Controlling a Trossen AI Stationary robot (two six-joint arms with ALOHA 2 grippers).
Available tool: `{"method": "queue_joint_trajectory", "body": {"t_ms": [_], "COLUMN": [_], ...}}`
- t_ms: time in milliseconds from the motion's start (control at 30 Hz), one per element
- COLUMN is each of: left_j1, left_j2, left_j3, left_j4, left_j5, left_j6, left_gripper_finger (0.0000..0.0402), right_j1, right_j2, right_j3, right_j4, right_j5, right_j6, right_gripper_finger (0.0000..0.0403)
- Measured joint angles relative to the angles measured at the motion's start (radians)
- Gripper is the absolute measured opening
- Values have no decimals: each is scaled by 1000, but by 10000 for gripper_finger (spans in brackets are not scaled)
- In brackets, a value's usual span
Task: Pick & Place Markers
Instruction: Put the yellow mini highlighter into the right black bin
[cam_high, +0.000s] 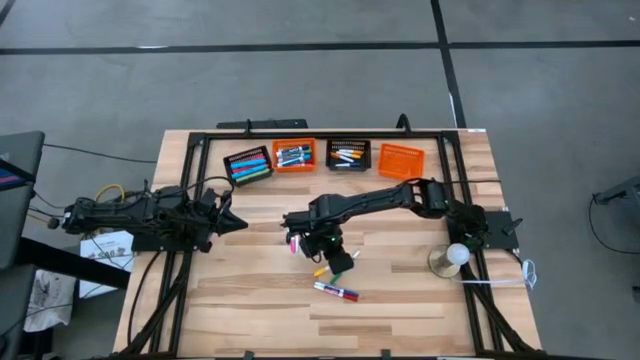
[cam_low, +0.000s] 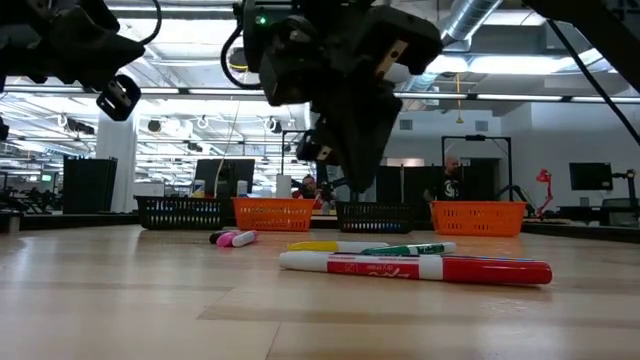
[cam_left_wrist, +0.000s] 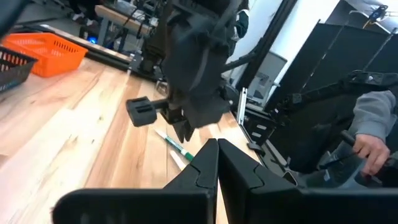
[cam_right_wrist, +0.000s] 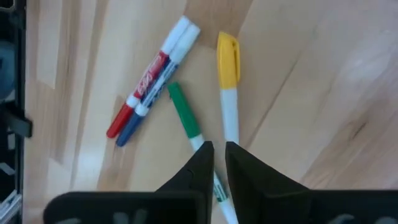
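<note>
Above the middle of the table (cam_high: 250, 310), I see the right gripper (cam_right_wrist: 214, 152) hovering over loose markers, its fingers nearly together and gripping nothing. Beneath it lie a green marker (cam_right_wrist: 185, 116) and a yellow marker (cam_right_wrist: 228, 87), with a red marker (cam_right_wrist: 142, 99) and a blue marker (cam_right_wrist: 155, 93) touching alongside. The left gripper (cam_left_wrist: 216, 163) waits shut and empty at the left. Four mesh baskets (cam_high: 300, 156) line the far edge; bare wood spreads toward the near edge.

green marker (cam_right_wrist: 185, 118): white barrel runs under the right claw (cam_right_wrist: 215, 151), far end hidden.
yellow marker (cam_right_wrist: 228, 93): lower barrel hidden behind the same claw.
basket contents (cam_high: 292, 156): individual markers too small to count.
person's hand (cam_left_wrist: 372, 149): beyond left claw, cut by edge.
</note>
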Motion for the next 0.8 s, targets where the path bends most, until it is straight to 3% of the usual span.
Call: {"method": "queue_joint_trajectory", "body": {"t_ms": [333, 533, 667, 800], "left_j1": [0, 0, 0, 0], "left_j2": [0, 0, 0, 0], "left_j3": [0, 0, 1, 1], "left_j4": [4, 10, 11, 11], "left_j5": [24, 24, 24, 24], "left_j6": [1, 0, 0, 0], "left_gripper_finger": [8, 8, 8, 8], "right_j1": [-2, -2, 1, 20], "right_j2": [-6, -6, -6, -6], "right_j3": [2, 2, 2, 2], "right_j4": [-3, 0, -5, 27], "right_j5": [-15, -15, -15, 2], "right_j6": [180, 137, 121, 69], "right_gripper_finger": [49, 59, 92, 153]}}
